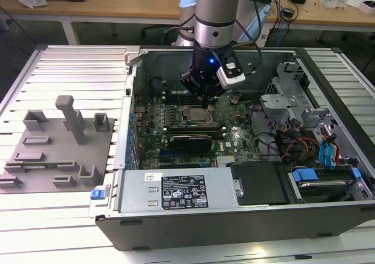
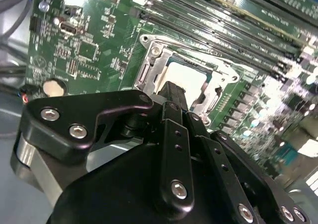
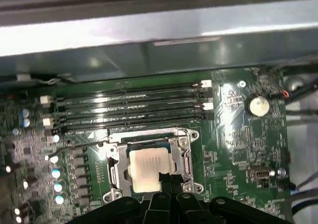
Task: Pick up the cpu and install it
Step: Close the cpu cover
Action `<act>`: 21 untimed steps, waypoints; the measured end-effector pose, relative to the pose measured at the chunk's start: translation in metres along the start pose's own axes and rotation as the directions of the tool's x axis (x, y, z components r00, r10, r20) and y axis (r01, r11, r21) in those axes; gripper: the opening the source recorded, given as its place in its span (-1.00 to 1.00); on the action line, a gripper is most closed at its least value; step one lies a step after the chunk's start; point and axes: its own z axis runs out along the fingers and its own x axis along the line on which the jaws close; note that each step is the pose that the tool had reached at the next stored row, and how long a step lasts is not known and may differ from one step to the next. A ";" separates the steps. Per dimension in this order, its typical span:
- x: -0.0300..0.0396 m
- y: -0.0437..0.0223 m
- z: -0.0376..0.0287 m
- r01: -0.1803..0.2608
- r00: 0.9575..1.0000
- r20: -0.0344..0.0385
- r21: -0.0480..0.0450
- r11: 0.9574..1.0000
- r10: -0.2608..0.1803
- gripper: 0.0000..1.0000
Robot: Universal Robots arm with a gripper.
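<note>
While the exterior view sets the tool [image 1: 204,102] directly above the cpu [image 1: 195,115] inside the computer case [image 1: 205,229], I find in the second wrist view the cpu [image 2: 188,76] seated flat in the socket frame [image 2: 154,50], pale top upward. In the first wrist view, the tool [image 3: 167,177] overlaps one corner of the cpu [image 3: 147,165]. It is shut on nothing.

The cpu [image 3: 147,168] has a pale silver-white top. The board [image 3: 238,134] is green with tiny shiny dots. The gripper [image 2: 171,91] is black with silver screws. The tray [image 1: 58,153] is plain grey. The long box [image 1: 136,201] is silver, and its label [image 1: 183,192] is black and white. The clips [image 1: 304,174] are blue. The table [image 1: 76,71] is white with stripes.
</note>
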 end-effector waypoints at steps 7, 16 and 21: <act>0.0008 -0.0001 0.0003 0.075 0.997 0.003 -0.002 0.997 -0.075 -0.79; 0.0136 -0.0016 0.0055 0.076 0.997 0.003 -0.002 0.997 -0.076 -0.79; 0.0174 -0.0019 0.0060 0.076 0.997 0.003 -0.002 0.997 -0.076 -0.79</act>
